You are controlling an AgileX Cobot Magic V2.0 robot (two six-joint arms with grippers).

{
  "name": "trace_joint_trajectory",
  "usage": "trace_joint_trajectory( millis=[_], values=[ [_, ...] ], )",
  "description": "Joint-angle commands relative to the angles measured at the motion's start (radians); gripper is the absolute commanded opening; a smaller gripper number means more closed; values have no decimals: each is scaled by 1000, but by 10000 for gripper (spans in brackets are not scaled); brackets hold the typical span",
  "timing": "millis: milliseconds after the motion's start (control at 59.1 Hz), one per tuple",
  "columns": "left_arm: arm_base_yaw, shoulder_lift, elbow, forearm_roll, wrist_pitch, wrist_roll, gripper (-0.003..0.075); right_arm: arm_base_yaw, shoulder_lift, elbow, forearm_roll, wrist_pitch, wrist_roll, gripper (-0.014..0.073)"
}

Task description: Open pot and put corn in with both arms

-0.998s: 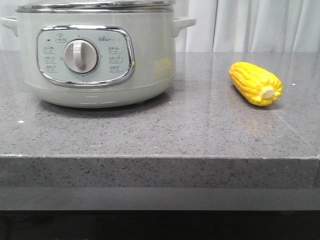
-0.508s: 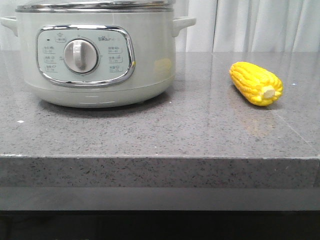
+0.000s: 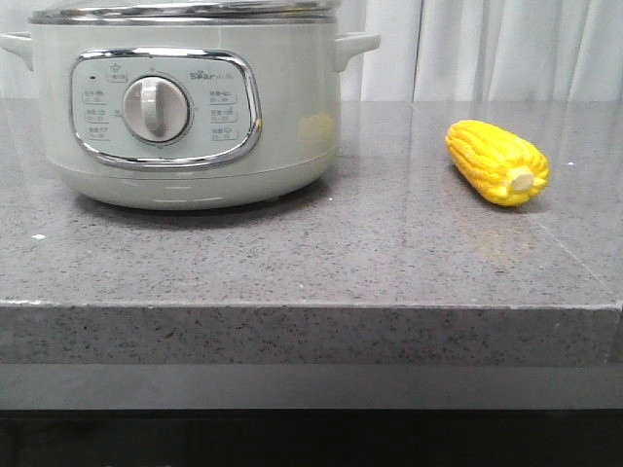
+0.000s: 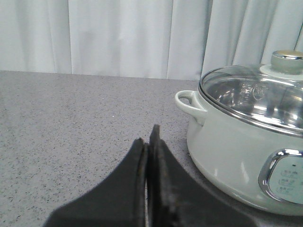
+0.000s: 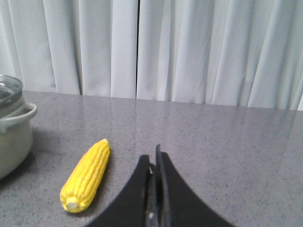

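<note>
- Nearest the wrist cameras: left gripper (image 4: 149, 142) with its dark fingers pressed together on nothing, high over the grey stone counter (image 3: 311, 263), off to the pot's handle side
- Likewise right gripper (image 5: 154, 163), fingers closed flat against each other and empty, poised above bare counter just beside the corn
- Absent from the front view: both arms, with only the counter edge and its load on show
- Towards the right of the counter: the corn (image 3: 497, 161), a short yellow cob lying on its side, pale stub end turned toward the front camera, well apart from the pot
- Towards the left and about as far back: the pot (image 3: 190, 107), pale grey-green, chrome-framed panel and central dial facing forward, side handles jutting out
- Atop the pot: glass lid (image 4: 253, 97) with steel rim and a pale knob (image 4: 286, 61), seated squarely and closed
- Behind everything: white curtain (image 5: 156, 47) across the full width
- Progress, judged from the scene: nothing done yet, lid still on, cob untouched; still ahead, lifting the lid by its knob, most likely with the left arm, and picking up the cob with the right to drop it inside
</note>
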Motion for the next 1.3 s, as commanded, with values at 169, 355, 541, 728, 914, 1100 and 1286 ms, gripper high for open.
trace_joint_trajectory(
  millis=[169, 355, 541, 728, 914, 1100, 1286],
  values=[
    [-1, 132, -109, -6, -93, -10, -4, -7, 149, -147, -7, -34, -5, -67],
    [-1, 132, -109, -6, -101, -10, 351, -7, 149, -141, -7, -16, -5, 111],
    [-1, 132, -109, -6, -101, -10, 691, -7, 149, -141, -7, -10, -5, 514],
    [-1, 132, -109, -51, -100, -10, 692, -7, 149, -141, -7, 4, -5, 602],
    [-12, 241, -238, -59, 64, -10, 692, -7, 149, -141, -7, 50, -5, 602],
    [-76, 459, -507, -94, 222, -10, 692, -7, 149, -141, -7, 64, -5, 602],
    [-209, 691, -758, -101, 353, -10, 692, -7, 149, -141, -7, 56, -5, 602]
  ],
)
